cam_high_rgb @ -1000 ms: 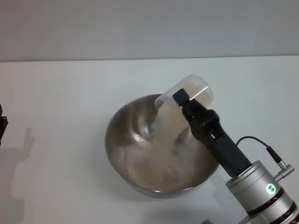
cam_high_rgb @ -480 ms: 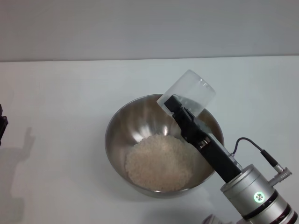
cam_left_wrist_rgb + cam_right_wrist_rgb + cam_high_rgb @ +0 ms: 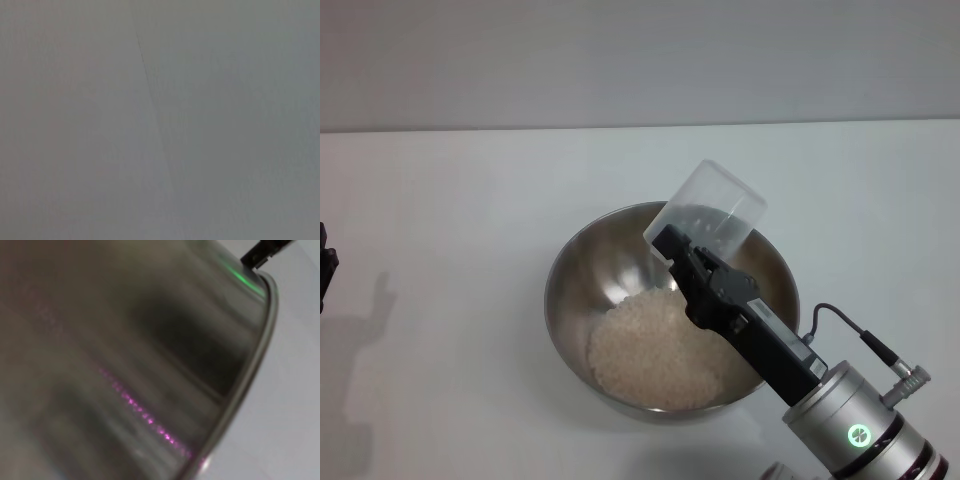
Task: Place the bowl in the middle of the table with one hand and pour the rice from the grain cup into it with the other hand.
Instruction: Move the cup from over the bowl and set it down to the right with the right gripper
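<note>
The steel bowl (image 3: 575,270) stands in the middle of the white table (image 3: 440,200), with a pale heap of rice (image 3: 650,350) in its bottom. My right gripper (image 3: 670,245) is shut on the clear grain cup (image 3: 710,210) and holds it tipped mouth-down over the bowl's far right side. The cup looks empty. The right wrist view shows the bowl's inner wall and rim (image 3: 250,375) close up. My left gripper (image 3: 324,265) shows only as a dark bit at the table's left edge.
The left wrist view shows only a plain grey surface. A black cable (image 3: 850,330) loops from my right wrist beside the bowl. Bare tabletop lies to the left of the bowl and behind it.
A second ago rice was streaming from the cup into the bowl. Now the stream has stopped, the rice lies settled, and my right arm has shifted slightly left with the cup.
</note>
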